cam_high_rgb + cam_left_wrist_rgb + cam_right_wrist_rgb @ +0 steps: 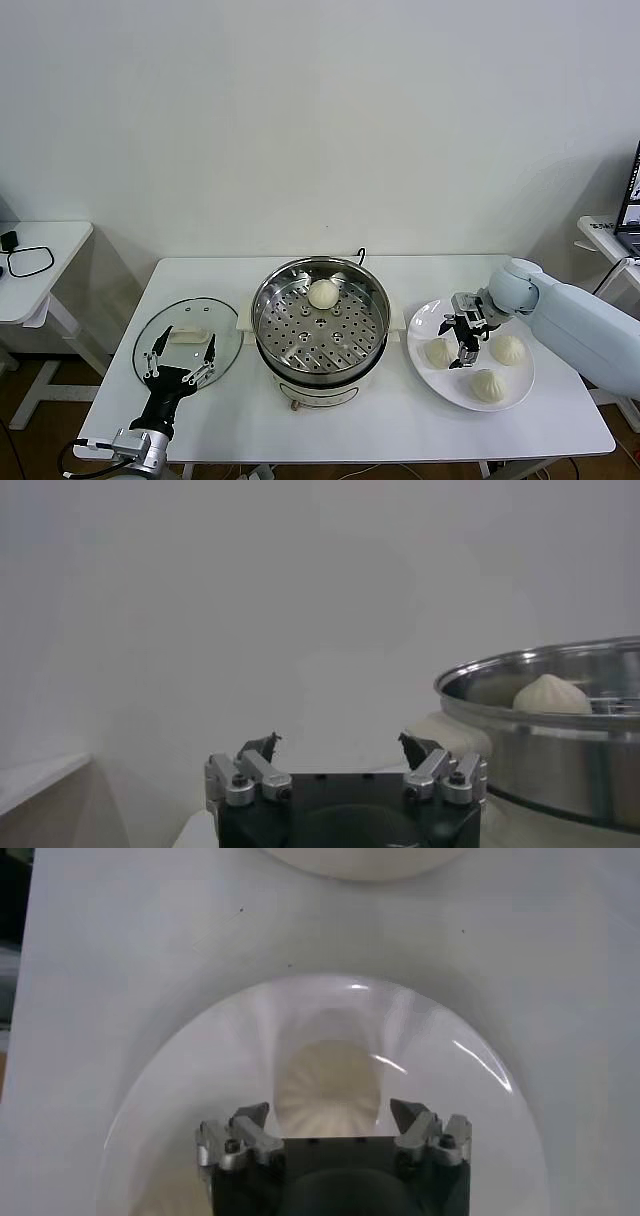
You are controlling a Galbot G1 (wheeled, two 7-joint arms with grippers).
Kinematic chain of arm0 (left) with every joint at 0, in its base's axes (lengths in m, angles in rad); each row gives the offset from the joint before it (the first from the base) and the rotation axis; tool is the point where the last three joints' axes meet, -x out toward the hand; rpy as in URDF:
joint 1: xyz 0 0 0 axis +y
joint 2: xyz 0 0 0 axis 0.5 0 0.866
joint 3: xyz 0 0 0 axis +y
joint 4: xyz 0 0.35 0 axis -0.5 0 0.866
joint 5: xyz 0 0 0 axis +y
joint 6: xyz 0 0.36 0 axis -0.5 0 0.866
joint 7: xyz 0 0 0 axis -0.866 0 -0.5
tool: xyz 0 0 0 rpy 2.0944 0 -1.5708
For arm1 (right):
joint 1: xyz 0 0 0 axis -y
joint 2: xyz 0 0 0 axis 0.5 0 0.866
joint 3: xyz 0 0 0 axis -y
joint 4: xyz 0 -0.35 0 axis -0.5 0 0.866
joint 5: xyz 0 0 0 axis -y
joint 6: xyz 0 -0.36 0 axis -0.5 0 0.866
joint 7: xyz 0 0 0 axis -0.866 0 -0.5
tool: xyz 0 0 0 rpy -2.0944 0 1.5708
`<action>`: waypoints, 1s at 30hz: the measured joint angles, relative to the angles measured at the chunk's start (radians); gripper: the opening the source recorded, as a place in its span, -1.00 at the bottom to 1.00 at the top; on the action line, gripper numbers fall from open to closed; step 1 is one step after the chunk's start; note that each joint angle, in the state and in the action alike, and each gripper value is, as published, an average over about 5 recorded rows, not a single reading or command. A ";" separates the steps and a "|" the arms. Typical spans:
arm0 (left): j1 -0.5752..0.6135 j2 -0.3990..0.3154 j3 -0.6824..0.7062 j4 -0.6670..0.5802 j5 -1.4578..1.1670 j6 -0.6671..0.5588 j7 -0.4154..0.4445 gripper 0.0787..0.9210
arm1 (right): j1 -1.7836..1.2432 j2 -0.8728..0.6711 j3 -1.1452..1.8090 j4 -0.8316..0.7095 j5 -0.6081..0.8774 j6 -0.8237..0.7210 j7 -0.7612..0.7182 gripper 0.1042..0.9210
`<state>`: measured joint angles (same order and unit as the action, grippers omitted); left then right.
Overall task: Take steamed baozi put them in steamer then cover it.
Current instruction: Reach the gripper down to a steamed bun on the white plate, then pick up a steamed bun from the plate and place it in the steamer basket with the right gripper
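The steamer point(320, 325), a shiny steel pot with a perforated tray, stands mid-table and holds one baozi point(323, 293). Three more baozi lie on a white plate point(425, 320) to its right: one point(437, 351) at the plate's left, one point(507, 348) at its right, one point(488, 385) at the front. My right gripper point(465, 355) is open just above the left one. In the right wrist view that baozi point(330, 1088) lies between my open fingers point(330, 1116). My left gripper point(180, 360) is open and empty over the glass lid point(225, 320).
The glass lid with its white handle point(190, 336) lies flat left of the steamer. The left wrist view shows the steamer's rim point(560, 680) with the baozi point(551, 695) in it. A side table point(40, 260) stands at the far left.
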<state>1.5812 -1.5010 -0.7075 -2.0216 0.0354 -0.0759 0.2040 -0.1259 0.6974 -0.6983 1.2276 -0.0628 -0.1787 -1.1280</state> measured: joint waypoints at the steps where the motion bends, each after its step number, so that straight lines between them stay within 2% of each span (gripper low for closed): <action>1: -0.001 0.000 0.000 0.001 0.000 0.000 0.000 0.77 | -0.002 0.002 0.002 -0.001 -0.001 0.000 0.000 0.76; 4: -0.003 0.001 -0.001 0.005 0.000 0.000 0.000 0.77 | -0.006 0.005 0.007 -0.003 -0.005 0.000 0.001 0.74; 9: -0.005 0.001 0.000 0.006 0.000 0.000 0.000 0.77 | -0.011 0.008 0.015 -0.007 -0.012 0.000 0.000 0.52; 14: -0.004 0.000 0.001 0.005 0.000 -0.001 0.000 0.77 | -0.011 0.006 0.019 -0.005 -0.016 0.002 -0.002 0.44; 23: -0.002 -0.003 0.003 -0.003 0.000 -0.001 -0.001 0.77 | 0.016 -0.026 0.005 0.028 0.013 -0.008 -0.017 0.43; 30: 0.000 -0.002 0.017 -0.016 0.005 0.000 -0.006 0.77 | 0.124 -0.105 -0.083 0.116 0.115 -0.046 -0.031 0.44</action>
<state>1.5811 -1.5033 -0.6910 -2.0376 0.0404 -0.0763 0.1979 -0.0019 0.5920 -0.7812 1.3439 0.0520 -0.2246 -1.1593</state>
